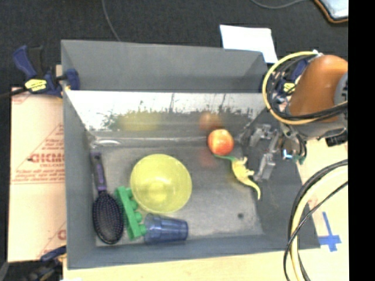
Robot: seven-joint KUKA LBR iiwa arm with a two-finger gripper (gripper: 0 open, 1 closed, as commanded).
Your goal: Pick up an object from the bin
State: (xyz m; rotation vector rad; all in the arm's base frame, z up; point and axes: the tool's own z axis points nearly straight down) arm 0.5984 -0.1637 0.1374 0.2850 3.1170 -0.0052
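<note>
Just beside the spread hand (262,151), the yellow toy lizard (243,174) lies diagonally, tail lower-right.

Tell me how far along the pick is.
Done: the approach. The tool sits inside the bin at its right side, just above a yellow toy figure and beside a red apple.
In hand: nothing looks lifted; both lie on the floor.
Left: the grasp and the lift. The yellow bowl, black hairbrush and blue cup lie apart at the left.
</note>
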